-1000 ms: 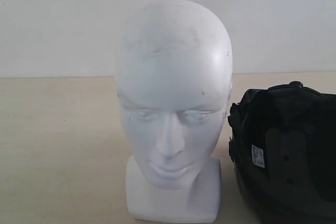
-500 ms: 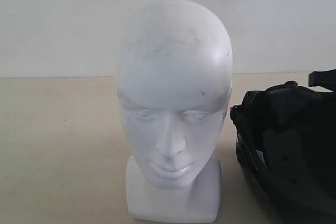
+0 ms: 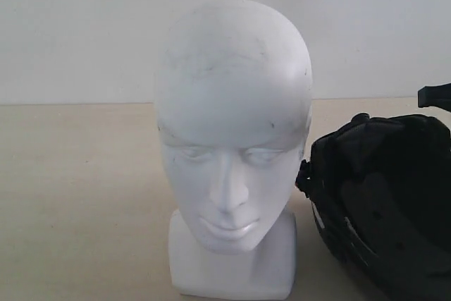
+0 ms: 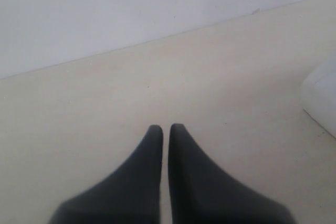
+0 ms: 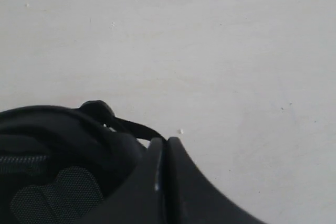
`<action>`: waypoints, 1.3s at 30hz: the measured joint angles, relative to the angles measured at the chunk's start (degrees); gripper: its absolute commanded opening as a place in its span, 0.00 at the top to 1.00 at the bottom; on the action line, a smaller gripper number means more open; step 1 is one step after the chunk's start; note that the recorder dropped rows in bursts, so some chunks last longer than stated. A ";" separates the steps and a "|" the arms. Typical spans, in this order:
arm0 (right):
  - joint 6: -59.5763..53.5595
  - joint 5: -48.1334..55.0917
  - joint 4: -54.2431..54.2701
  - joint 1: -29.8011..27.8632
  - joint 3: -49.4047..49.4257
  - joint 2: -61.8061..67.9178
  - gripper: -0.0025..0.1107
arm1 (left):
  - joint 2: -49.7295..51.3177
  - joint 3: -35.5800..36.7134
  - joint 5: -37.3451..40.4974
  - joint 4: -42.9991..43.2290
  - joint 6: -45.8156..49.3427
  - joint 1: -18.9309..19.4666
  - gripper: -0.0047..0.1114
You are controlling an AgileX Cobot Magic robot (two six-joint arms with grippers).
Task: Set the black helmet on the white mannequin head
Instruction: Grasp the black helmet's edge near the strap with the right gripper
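right end effector (image 5: pixel 164 142) is seen pressed together at the rim of the black helmet (image 5: pixel 52 150) — whether the rim is pinched cannot be told. left end effector (image 4: pixel 165 128) is closed on nothing above the table (image 4: pixel 105 103). in the exterior view the helmet is shown tipped, lining outward, just beside the upright white mannequin head (image 3: pixel 232 125) — not on it.

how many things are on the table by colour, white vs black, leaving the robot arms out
white: 1, the white mannequin head
black: 1, the black helmet
total: 2
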 measured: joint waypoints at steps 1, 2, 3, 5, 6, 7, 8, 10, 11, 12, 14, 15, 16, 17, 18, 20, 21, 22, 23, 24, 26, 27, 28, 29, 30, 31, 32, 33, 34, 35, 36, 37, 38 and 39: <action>-0.14 0.35 0.01 0.00 0.00 -0.78 0.98 | 0.00 0.00 0.00 0.00 0.00 0.00 0.92; -0.44 0.85 -0.07 0.00 0.00 -1.72 0.98 | 0.00 0.00 0.00 0.00 0.00 0.00 0.92; -1.11 1.62 -0.07 0.00 -0.08 -2.51 0.98 | 0.00 0.00 0.00 0.00 0.00 0.00 0.92; -3.42 4.94 -0.11 0.00 -0.08 -4.65 0.98 | 0.00 0.00 0.00 0.00 0.00 0.00 0.92; -6.59 9.57 -0.32 0.78 -0.08 -7.00 0.98 | 0.00 0.00 0.00 0.00 0.00 0.00 0.92; -8.33 12.23 -0.35 1.52 -0.08 -8.26 0.98 | 0.00 0.00 0.00 0.00 0.00 0.00 0.92; -9.58 14.65 -0.35 2.59 -0.08 -9.34 0.98 | 0.00 0.00 0.00 0.00 0.00 0.00 0.92; -11.51 18.64 -0.35 5.48 -0.08 -12.36 0.98 | 0.00 0.00 0.00 0.00 0.00 0.00 0.92; -12.00 20.04 -0.35 7.21 -0.08 -13.95 0.98 | 0.00 0.00 0.00 0.00 0.00 0.00 0.92; -12.56 20.95 -0.35 8.69 -0.08 -15.22 0.98 | 0.00 0.00 0.00 0.00 0.00 0.00 0.92; -13.51 21.98 -0.35 14.26 0.75 -19.70 0.98 | 0.00 0.00 0.00 0.00 0.00 0.00 0.92; -13.51 21.60 -0.23 16.24 1.56 -21.10 0.98 | 0.00 0.00 0.00 0.00 0.00 0.00 0.92; -13.24 20.70 -0.09 18.12 2.72 -22.45 0.98 | 0.00 0.00 0.00 0.00 0.00 0.00 0.92; -12.70 19.54 0.44 19.88 3.90 -23.47 0.98 | 0.00 0.00 0.00 0.00 0.00 0.00 0.92; -10.68 16.20 1.33 22.97 7.65 -25.86 0.98 | 0.00 0.00 0.00 0.00 0.00 0.00 0.92; -8.35 11.20 1.70 26.11 14.26 -28.66 0.98 | 0.00 0.00 0.00 0.00 0.00 0.00 0.92; -7.93 10.14 1.70 26.73 15.90 -29.30 0.98 | 0.00 0.00 0.00 0.00 0.00 0.00 0.92; -7.55 8.67 1.80 27.57 18.84 -29.75 0.98 | 0.00 0.00 0.00 0.00 0.00 0.00 0.92; -7.25 8.10 1.80 27.66 20.73 -29.75 0.96 | 0.00 0.00 0.00 0.00 0.00 0.00 0.92; -7.01 7.66 1.80 27.66 23.11 -29.60 0.92 | 0.00 0.00 0.00 0.00 0.00 0.00 0.92; -6.90 7.11 1.91 27.66 24.54 -29.23 0.83 | 0.00 0.00 0.00 0.00 0.00 0.00 0.92; -6.90 6.70 2.36 27.66 24.84 -29.04 0.72 | 0.00 0.00 0.00 0.00 0.00 0.00 0.92; -6.90 6.13 2.36 27.66 25.09 -28.99 0.61 | 0.00 0.00 0.00 0.00 0.00 0.00 0.92; -6.90 5.49 2.94 27.66 25.09 -28.83 0.47 | 0.00 0.00 0.00 0.00 0.00 0.00 0.92; -6.90 4.60 3.33 27.66 25.09 -28.84 0.32 | 0.00 0.00 0.00 0.00 0.00 0.00 0.92; -6.90 3.78 4.08 27.70 25.09 -28.80 0.28 | 0.00 0.00 0.00 0.00 0.00 0.00 0.92; -6.90 3.63 4.27 27.70 25.09 -28.80 0.27 | 0.00 0.00 0.00 0.00 0.00 0.00 0.92; -7.55 3.37 4.27 27.70 25.09 -28.80 0.29 | 0.00 0.00 0.00 0.00 0.00 0.00 0.92; -7.55 3.38 4.27 27.70 25.09 -28.80 0.32 | 0.00 0.00 0.00 0.00 0.00 0.00 0.92; -7.55 3.38 4.38 27.70 25.09 -28.71 0.35 | 0.00 0.00 0.00 0.00 0.00 0.00 0.92; -7.91 3.38 4.38 27.70 25.09 -28.71 0.39 | 0.00 0.00 0.00 0.00 0.00 0.00 0.92; -8.03 3.20 4.38 27.70 25.09 -28.71 0.43 | 0.00 0.00 0.00 0.00 0.00 0.00 0.92; -8.19 3.02 4.49 27.70 25.09 -28.71 0.46 | 0.00 0.00 0.00 0.00 0.00 0.00 0.92; -8.31 2.76 4.63 27.70 25.09 -28.71 0.47 | 0.00 0.00 0.00 0.00 0.00 0.00 0.92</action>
